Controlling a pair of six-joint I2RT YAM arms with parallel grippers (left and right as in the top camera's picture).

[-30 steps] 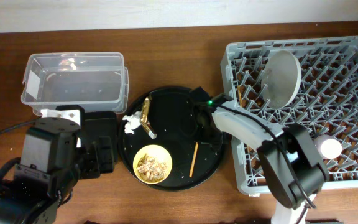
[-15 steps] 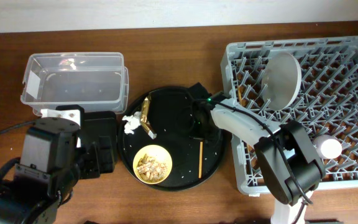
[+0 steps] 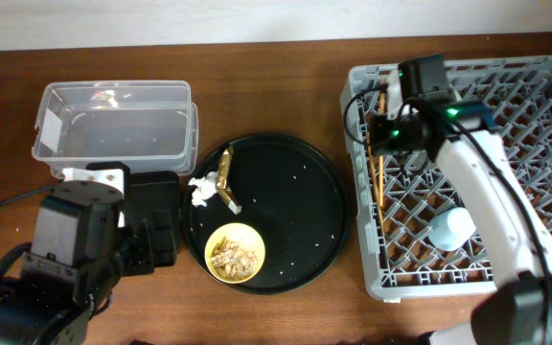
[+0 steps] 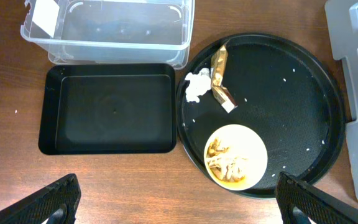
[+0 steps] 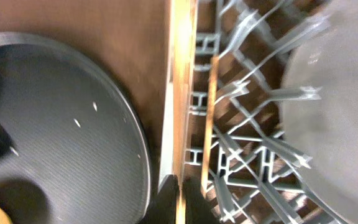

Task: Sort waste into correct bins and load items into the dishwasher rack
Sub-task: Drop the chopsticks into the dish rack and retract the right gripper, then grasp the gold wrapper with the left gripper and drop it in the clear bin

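My right gripper (image 3: 384, 134) (image 5: 180, 186) is shut on a brown chopstick (image 5: 182, 93) over the left edge of the grey dishwasher rack (image 3: 468, 67). A second chopstick (image 5: 211, 112) lies in the rack beside it; the pair (image 3: 379, 187) also shows in the overhead view. The pale plate (image 5: 334, 112) stands in the rack, and a light-blue cup (image 3: 448, 228) sits nearer the front. The yellow bowl (image 3: 235, 253) (image 4: 235, 155) holds tan food scraps. The white tissue (image 4: 196, 85) and gold wrapper (image 4: 218, 74) lie on the round black tray (image 3: 290, 182). My left gripper (image 4: 182, 211) is open and empty.
The clear tub (image 3: 113, 120) (image 4: 123, 25) stands at the back left. The shallow black rectangular tray (image 4: 107, 109) lies in front of it, left of the round tray. My left arm (image 3: 70, 259) hangs over the front left corner. Bare wood lies between the round tray and the rack.
My right gripper has lifted a chopstick off the round tray and moved up and right to the rack's left edge. My arm now covers the plate in the overhead view.
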